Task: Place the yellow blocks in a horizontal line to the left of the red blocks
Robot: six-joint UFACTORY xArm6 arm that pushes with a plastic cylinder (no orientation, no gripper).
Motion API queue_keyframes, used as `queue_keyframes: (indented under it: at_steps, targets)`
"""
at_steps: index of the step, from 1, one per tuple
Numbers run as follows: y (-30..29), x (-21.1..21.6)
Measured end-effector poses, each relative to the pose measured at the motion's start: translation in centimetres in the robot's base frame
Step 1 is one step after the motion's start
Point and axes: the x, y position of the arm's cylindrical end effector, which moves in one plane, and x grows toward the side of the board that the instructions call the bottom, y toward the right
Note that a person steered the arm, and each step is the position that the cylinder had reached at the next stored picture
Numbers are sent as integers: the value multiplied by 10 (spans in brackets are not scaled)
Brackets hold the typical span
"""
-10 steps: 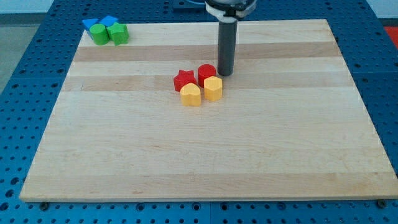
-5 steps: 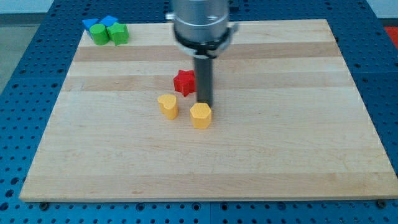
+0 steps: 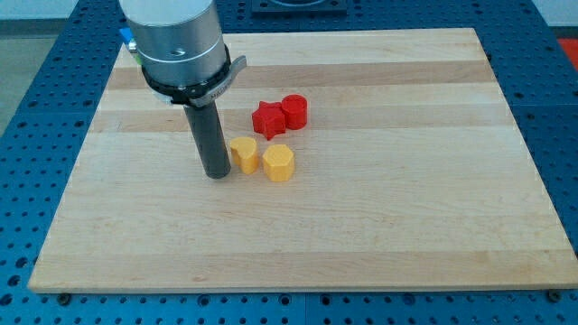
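Two yellow blocks sit side by side near the board's middle: a yellow rounded block (image 3: 243,154) on the left and a yellow hexagon block (image 3: 278,163) just to its right. Just above them are a red star block (image 3: 267,119) and a red cylinder block (image 3: 294,111), touching each other. My tip (image 3: 217,174) rests on the board just left of the left yellow block, close to or touching it.
The arm's grey body (image 3: 176,41) covers the board's upper left corner; only a sliver of a blue block (image 3: 125,36) shows there. The wooden board (image 3: 406,226) lies on a blue perforated table.
My tip moved from right of the red blocks, down past them, to the left of the yellow blocks. The yellow blocks shifted down and left, away from the reds. The arm now hides the green blocks.
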Motion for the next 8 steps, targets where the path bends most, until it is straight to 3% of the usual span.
queue_keyframes:
  at_steps: [3, 4, 7, 8]
  targets:
    - [178, 27]
    - [164, 14]
    - [8, -3]
    - [3, -3]
